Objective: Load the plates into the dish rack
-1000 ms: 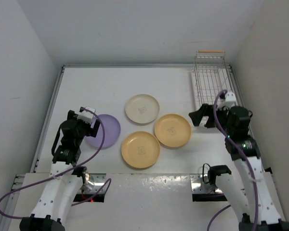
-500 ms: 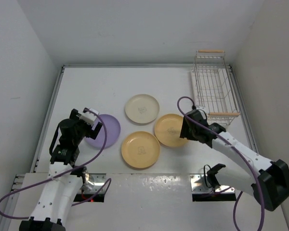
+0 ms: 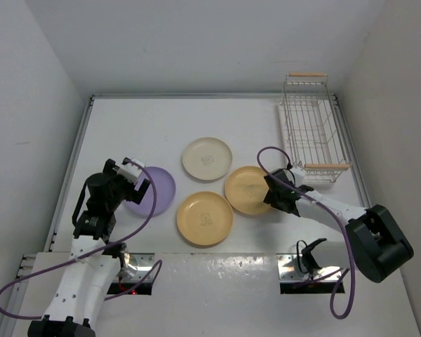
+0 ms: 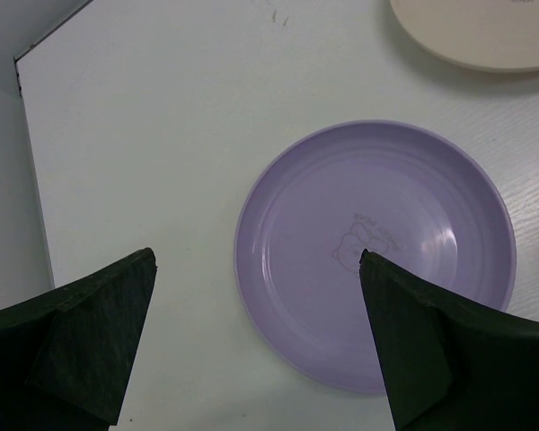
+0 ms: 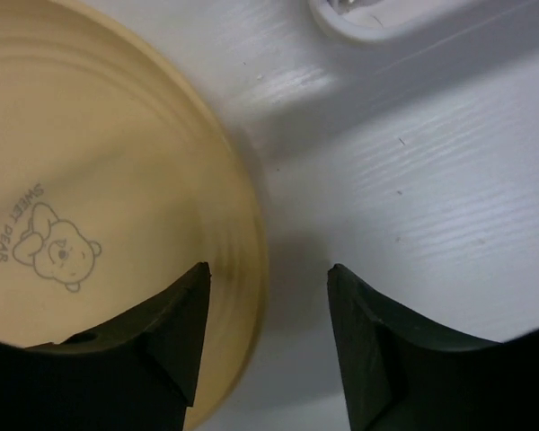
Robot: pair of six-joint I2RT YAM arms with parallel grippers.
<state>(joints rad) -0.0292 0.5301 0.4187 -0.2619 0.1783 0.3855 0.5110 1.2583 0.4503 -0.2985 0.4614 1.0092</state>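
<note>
The plates lie flat on the white table: a lavender plate (image 3: 156,191) (image 4: 404,197), a cream plate (image 3: 207,158) (image 4: 485,36) and two yellow-orange plates (image 3: 249,188) (image 3: 204,218). The white wire dish rack (image 3: 309,130) stands at the far right with nothing in it. My left gripper (image 3: 136,175) (image 4: 256,259) hangs open above the lavender plate's left rim. Down low, my right gripper (image 3: 271,194) (image 5: 268,269) straddles the right rim of the right-hand yellow-orange plate (image 5: 99,180). One finger is over the plate and one over the table, with a gap around the rim.
A wooden handle (image 3: 328,166) of the rack is close behind the right arm. A white rounded rim (image 5: 368,22) shows at the top of the right wrist view. Walls enclose the table on three sides.
The right arm swung left from beside the rack and dropped to the yellow-orange plate's right rim, its jaws narrowing on the way. The left arm barely moved.
</note>
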